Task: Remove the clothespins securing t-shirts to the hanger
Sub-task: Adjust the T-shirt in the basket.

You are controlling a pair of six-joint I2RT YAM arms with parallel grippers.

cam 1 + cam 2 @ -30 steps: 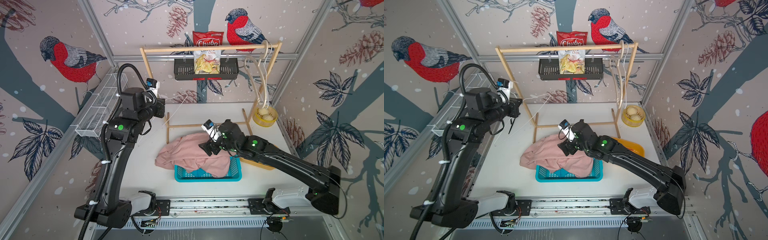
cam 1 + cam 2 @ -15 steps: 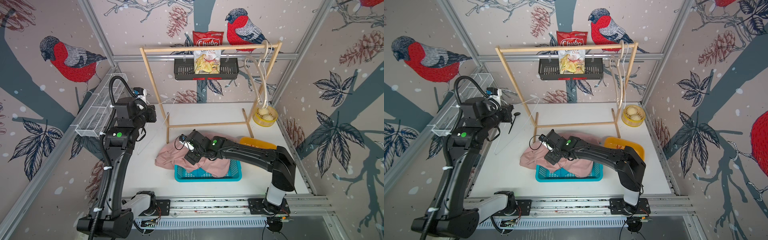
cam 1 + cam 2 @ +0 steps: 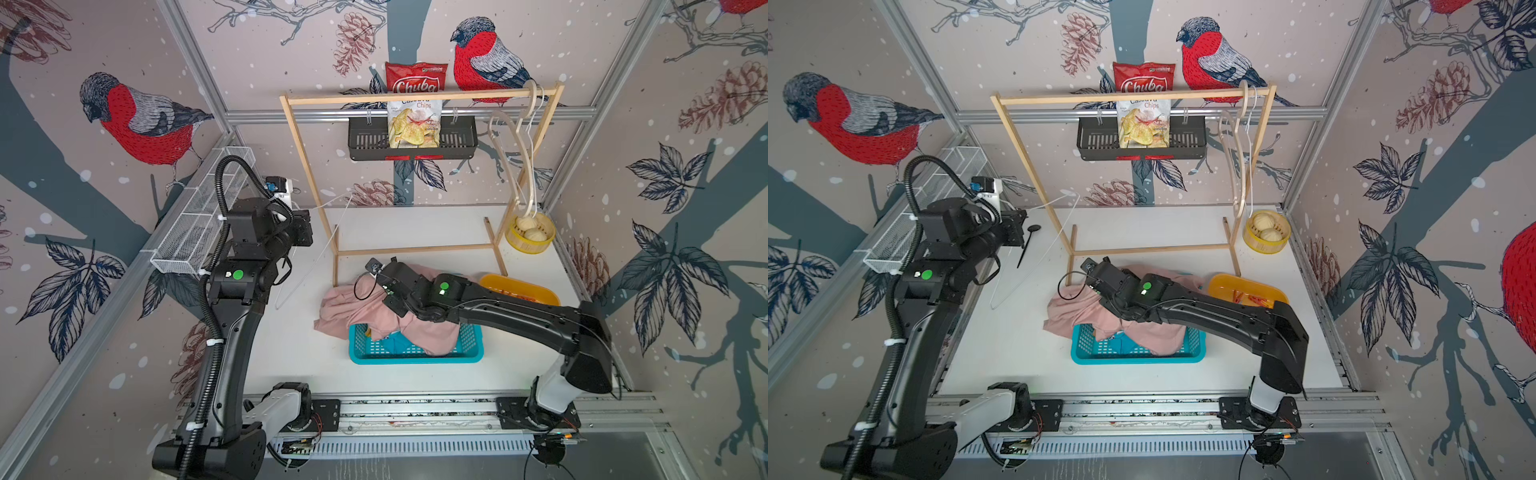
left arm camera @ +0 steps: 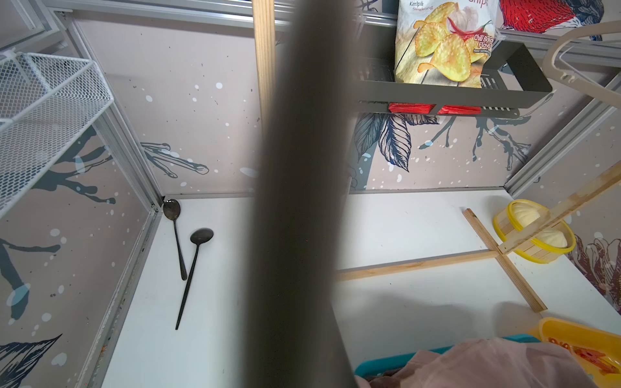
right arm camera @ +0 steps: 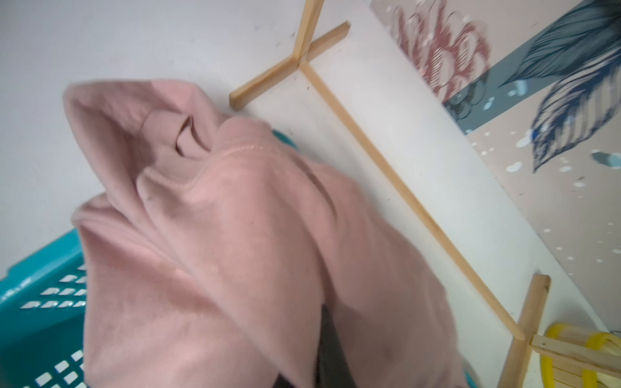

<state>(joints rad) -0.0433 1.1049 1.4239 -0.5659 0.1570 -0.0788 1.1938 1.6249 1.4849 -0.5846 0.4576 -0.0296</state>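
Note:
A pale pink t-shirt [image 3: 353,307] lies heaped over a teal basket [image 3: 415,356], and a teal t-shirt [image 3: 395,343] shows under it. My right gripper [image 5: 327,336] is sunk in the pink cloth and shut on a fold of it. Only one dark finger shows between the folds. Red clothespins [image 3: 1246,297] lie in an orange tray [image 3: 1221,282] right of the basket. My left gripper [image 3: 305,232] is raised at the left and shut on a white wire hanger [image 3: 320,253], which carries no shirt. In the left wrist view its shut fingers [image 4: 302,201] are a dark blur.
A wooden rack [image 3: 415,99] spans the back in front of a black basket [image 3: 457,141] with a chips bag. Spare hangers [image 3: 519,158] hang at its right end above a yellow steamer [image 3: 530,245]. Two black spoons [image 4: 188,255] lie in the back left corner. A wire shelf [image 3: 199,224] is on the left wall.
My right gripper moved left over the pink t-shirt and went from open to shut in the cloth. The left arm shifted a little, carrying the hanger along.

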